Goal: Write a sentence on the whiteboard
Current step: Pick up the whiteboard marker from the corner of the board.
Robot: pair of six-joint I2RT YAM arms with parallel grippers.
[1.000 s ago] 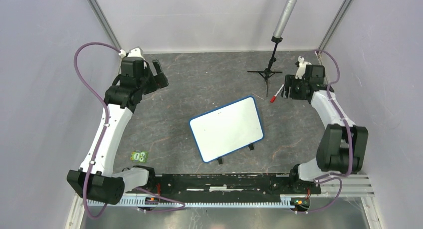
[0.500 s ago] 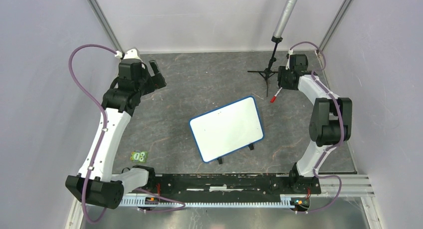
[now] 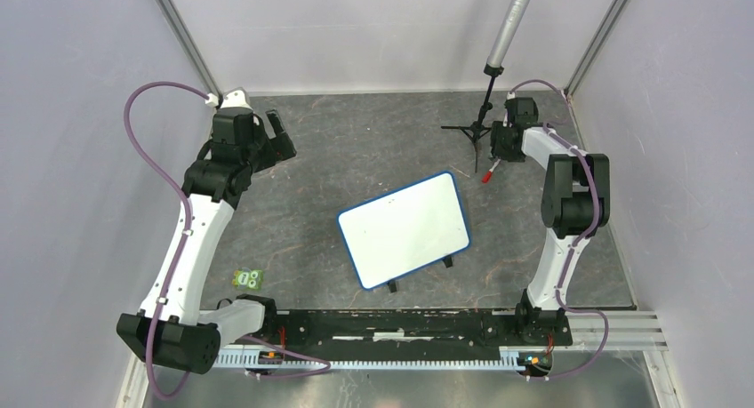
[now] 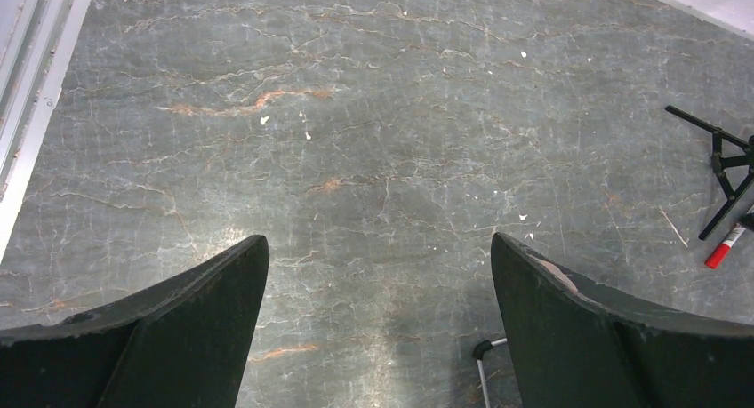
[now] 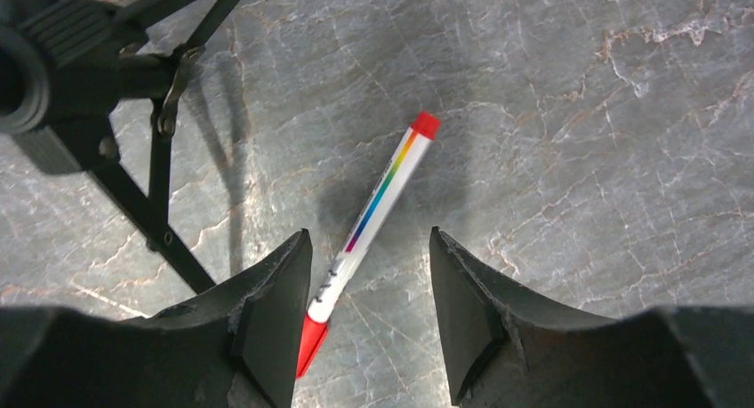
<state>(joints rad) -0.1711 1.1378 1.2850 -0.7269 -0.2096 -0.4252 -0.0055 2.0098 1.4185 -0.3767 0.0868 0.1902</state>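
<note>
The left arm rises from its base at the near-left corner and reaches along the left side of the dark grey veined stone-pattern desk [image 3: 356, 159], elbow bent, wrist turned inward at the far-left part. The left gripper [image 3: 283, 134] hangs over bare desk with its jaws spread wide and nothing between them or touching them; in its own wrist view the left gripper [image 4: 378, 241] shows the desk surface and a piece of thin metal frame in the gap.

The right arm stands up from its base, folds sharply at the elbow and stretches to the far-right part of the desk, its wrist pointing down. The right gripper [image 3: 496, 156] sits just beside the black tripod stand with a grey pole [image 3: 481, 128]. Its jaws are partly open and straddle the white marker pen with a rainbow stripe and red ends [image 5: 378, 204], which lies flat and slanted on the desk. The pen's lower end runs close along the left finger [image 5: 276, 319]; the right finger stands apart from it, so the pen is not clamped.

The small rectangular white board with a blue rim [image 3: 405, 228] rests near the middle of the desk, turned at an angle, well apart from both grippers. Only the top view shows it, along with a small green card [image 3: 246, 279] by the left arm. The left wrist view catches the pen's red end and the tripod's legs at its right edge.
</note>
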